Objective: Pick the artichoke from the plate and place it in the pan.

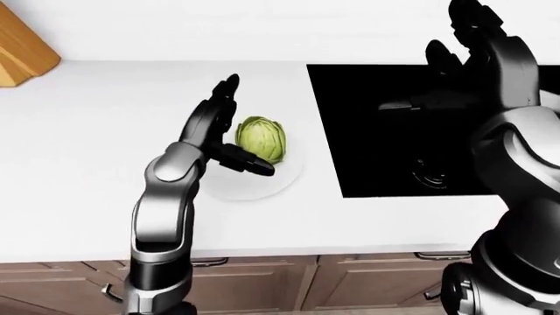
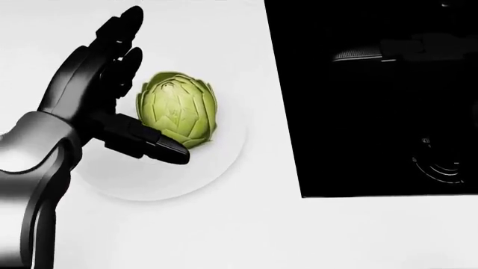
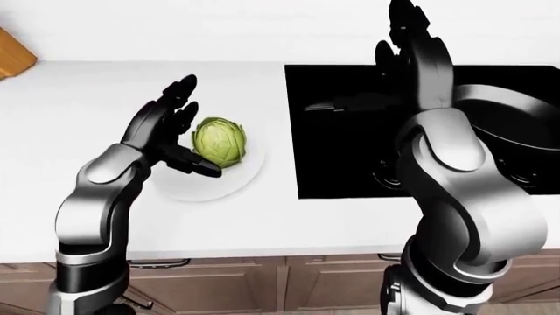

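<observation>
A green artichoke (image 2: 177, 109) lies on a white plate (image 2: 205, 168) on the white counter. My left hand (image 2: 147, 101) is open and cups the artichoke's left side. Its thumb (image 2: 161, 147) reaches under the lower edge, while the other fingers (image 2: 123, 39) stand up along the left, not closed round it. Right of the plate, the dark pan (image 3: 516, 125) sits on the black cooktop (image 2: 374, 140). My right hand (image 1: 455, 36) is raised open above the cooktop, holding nothing.
A wooden block (image 1: 21, 49) stands at the top left of the counter in the left-eye view. Brown cabinet fronts (image 1: 262, 282) run below the counter edge. My right arm (image 3: 464, 170) hides part of the pan and cooktop.
</observation>
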Available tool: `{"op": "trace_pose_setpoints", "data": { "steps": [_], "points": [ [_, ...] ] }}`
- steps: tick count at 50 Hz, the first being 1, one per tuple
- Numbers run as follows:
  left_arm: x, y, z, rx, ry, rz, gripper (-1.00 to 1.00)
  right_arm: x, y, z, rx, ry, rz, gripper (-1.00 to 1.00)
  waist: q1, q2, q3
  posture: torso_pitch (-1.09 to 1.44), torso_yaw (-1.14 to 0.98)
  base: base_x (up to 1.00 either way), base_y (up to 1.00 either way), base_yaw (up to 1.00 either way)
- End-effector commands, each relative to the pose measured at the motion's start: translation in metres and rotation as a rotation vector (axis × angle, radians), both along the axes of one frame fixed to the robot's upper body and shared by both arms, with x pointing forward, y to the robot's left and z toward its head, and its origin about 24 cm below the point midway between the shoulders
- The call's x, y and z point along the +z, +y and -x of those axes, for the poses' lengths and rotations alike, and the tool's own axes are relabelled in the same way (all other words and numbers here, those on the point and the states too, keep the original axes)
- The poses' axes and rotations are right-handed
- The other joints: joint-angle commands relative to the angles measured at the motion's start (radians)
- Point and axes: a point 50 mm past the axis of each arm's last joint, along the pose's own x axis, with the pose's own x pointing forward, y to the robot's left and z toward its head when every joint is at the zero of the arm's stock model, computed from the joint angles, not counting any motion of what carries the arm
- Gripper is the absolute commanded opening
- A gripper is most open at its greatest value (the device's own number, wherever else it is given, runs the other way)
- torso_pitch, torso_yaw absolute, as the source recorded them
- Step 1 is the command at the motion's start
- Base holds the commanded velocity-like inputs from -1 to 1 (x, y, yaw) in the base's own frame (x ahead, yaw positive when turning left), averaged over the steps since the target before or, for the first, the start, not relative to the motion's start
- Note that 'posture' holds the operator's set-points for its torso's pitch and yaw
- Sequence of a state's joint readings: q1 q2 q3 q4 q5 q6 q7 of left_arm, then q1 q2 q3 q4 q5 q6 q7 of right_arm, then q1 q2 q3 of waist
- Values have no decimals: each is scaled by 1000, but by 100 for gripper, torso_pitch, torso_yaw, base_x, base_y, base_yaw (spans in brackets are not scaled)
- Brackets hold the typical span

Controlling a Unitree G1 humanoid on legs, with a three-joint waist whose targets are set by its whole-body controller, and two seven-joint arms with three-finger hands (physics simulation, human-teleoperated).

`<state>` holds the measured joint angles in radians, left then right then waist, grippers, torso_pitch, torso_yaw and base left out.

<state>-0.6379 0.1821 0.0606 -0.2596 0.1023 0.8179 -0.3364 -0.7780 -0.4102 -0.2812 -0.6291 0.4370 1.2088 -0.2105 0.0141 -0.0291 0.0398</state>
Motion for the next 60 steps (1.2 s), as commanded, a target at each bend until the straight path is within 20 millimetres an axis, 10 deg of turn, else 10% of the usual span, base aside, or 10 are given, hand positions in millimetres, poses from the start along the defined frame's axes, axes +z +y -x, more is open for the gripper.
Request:
{"op": "trace_pose_setpoints", "data": {
  "steps": [1, 60],
  "points": [
    [19, -1, 2, -6, -95, -5, 100, 12, -1, 5, -6, -76, 2, 100, 0, -1, -25, 0, 0, 0, 0, 0],
    [1, -5, -19, -16, -55, -92, 100, 13, -1, 7, -5, -82, -2, 100, 1, -4, -28, 0, 0, 0, 0, 0]
  ]
}}
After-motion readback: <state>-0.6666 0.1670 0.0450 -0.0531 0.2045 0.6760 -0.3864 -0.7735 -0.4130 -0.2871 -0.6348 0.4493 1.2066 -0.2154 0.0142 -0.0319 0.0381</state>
